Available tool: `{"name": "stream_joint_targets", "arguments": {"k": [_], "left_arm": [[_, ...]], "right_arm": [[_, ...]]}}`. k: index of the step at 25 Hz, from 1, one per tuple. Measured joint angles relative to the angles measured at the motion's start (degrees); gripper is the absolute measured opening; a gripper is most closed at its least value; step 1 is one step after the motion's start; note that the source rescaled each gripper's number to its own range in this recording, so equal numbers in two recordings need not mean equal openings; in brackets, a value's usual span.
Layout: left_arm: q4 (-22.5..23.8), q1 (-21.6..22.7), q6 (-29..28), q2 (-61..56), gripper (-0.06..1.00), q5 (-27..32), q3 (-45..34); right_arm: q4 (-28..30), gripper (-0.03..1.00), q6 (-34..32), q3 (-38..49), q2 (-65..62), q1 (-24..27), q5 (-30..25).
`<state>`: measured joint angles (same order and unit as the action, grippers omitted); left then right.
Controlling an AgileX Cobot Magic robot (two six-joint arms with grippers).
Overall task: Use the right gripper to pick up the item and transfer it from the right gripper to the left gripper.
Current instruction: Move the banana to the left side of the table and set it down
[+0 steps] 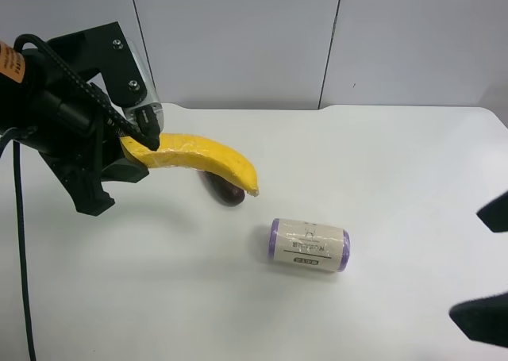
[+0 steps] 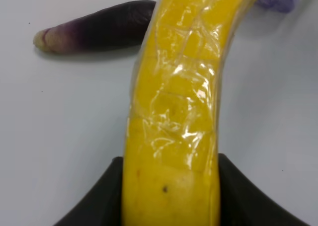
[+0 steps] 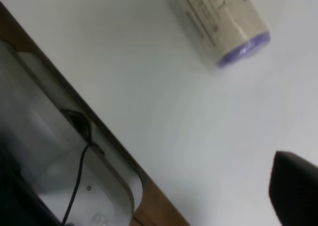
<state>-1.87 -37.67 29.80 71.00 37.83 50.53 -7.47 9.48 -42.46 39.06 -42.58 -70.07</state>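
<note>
The yellow banana [image 1: 202,159] is held off the white table by my left gripper [image 1: 131,151], the bulky black one at the exterior high view's left. The jaws are shut on the banana's stem end, and its free end points toward the table's middle. In the left wrist view the plastic-wrapped banana [image 2: 174,112] runs out from between the black fingers [image 2: 97,206]. My right gripper [image 1: 468,264] shows as two dark fingertips spread wide apart at the exterior high view's right edge, empty. One of its fingers [image 3: 295,188] shows in the right wrist view.
A dark purple eggplant [image 1: 224,190] lies on the table under the banana and also shows in the left wrist view [image 2: 99,30]. A purple-ended paper roll [image 1: 309,246] lies near the middle, also in the right wrist view [image 3: 223,22]. The table's brown edge [image 3: 149,196] runs close by.
</note>
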Motion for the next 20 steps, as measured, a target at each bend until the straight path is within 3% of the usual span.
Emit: {"name": "stream_joint_targets", "arguments": {"k": [8, 20], "left_arm": [[0.0, 0.0, 0.0, 0.0, 0.03, 0.0, 0.0], [0.0, 0.0, -0.1, 0.0, 0.03, 0.0, 0.0]], "right_arm": [[2.9, 1.00, -0.2, 11.5, -14.7, 0.0, 8.6], [4.3, 1.00, -2.7, 13.3, -17.3, 0.0, 8.5]]}}
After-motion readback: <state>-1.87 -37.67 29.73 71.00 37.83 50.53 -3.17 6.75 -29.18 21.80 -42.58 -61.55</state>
